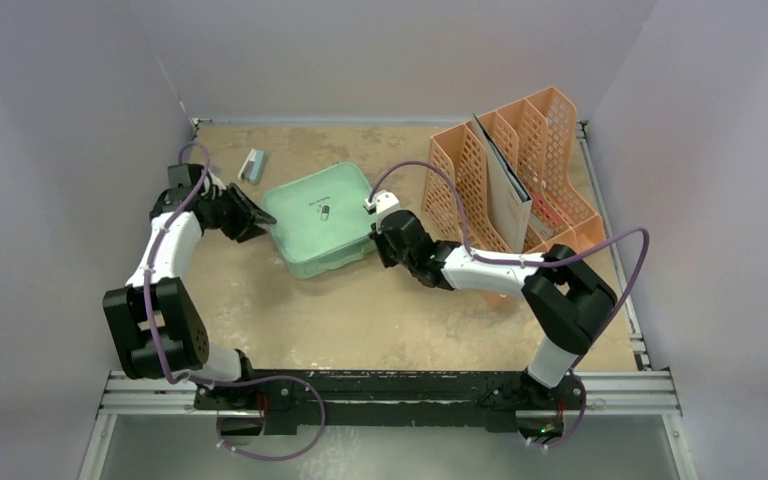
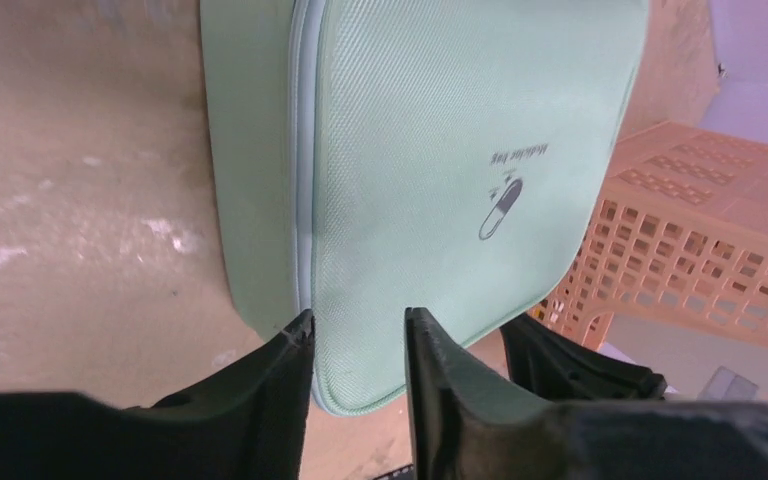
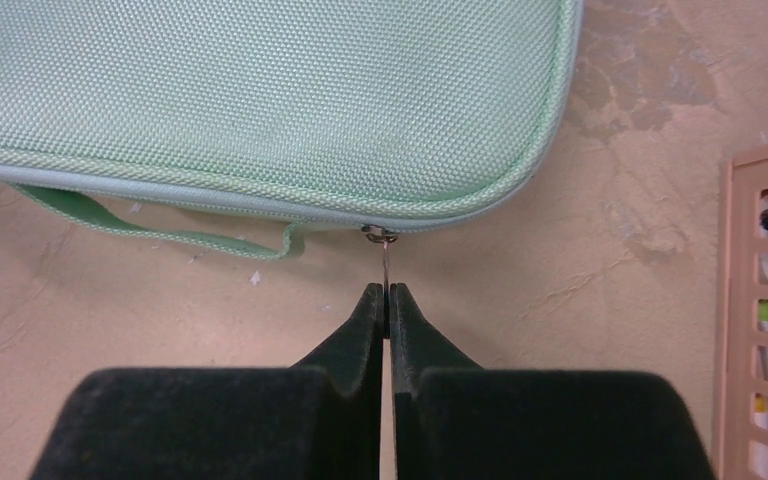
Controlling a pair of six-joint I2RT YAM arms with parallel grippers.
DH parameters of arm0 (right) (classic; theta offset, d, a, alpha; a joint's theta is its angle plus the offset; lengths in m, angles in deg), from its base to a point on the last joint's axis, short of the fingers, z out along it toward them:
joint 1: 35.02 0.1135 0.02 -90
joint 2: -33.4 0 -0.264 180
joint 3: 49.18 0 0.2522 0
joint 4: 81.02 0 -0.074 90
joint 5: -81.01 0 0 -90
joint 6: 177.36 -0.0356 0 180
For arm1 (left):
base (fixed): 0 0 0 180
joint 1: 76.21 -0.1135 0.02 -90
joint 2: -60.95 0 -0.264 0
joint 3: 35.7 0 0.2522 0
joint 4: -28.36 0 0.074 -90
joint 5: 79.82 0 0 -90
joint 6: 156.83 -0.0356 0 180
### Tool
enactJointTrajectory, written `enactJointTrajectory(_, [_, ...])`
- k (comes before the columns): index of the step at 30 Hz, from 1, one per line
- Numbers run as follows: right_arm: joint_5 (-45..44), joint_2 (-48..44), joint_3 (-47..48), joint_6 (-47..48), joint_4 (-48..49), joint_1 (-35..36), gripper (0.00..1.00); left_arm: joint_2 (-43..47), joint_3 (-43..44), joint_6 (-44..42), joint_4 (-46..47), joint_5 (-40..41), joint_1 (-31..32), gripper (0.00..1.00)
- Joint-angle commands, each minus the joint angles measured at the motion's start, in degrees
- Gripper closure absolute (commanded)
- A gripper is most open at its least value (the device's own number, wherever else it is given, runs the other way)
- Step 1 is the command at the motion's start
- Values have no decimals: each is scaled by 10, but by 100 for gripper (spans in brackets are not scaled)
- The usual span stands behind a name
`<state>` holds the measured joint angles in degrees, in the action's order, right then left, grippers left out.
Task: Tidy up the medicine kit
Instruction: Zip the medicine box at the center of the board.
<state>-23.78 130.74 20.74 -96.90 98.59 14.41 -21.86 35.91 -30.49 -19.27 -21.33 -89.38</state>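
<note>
- You can see a small pill sign (image 2: 501, 208) on the top of the medicine kit (image 2: 440, 120).
- The tiny words (image 2: 518, 157) next to it are too blurry for you to read.

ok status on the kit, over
left gripper jaws apart astride medicine kit corner. right gripper jaws shut on zipper pull. kit lying flat, nothing blocking.
</note>
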Motion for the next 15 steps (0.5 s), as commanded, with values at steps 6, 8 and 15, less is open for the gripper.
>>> enactJointTrajectory(6, [39, -30, -4, -62, 10, 37, 100, 65, 22, 0, -22, 77, -10, 50])
enactJointTrajectory(8, [43, -28, -1, -72, 11, 56, 100, 95, 1, 11, -13, 58, -10, 49])
enactJointTrajectory(15, [36, -10, 12, -131, -3, 106, 100, 177, -108, 56, 16, -26, -10, 49])
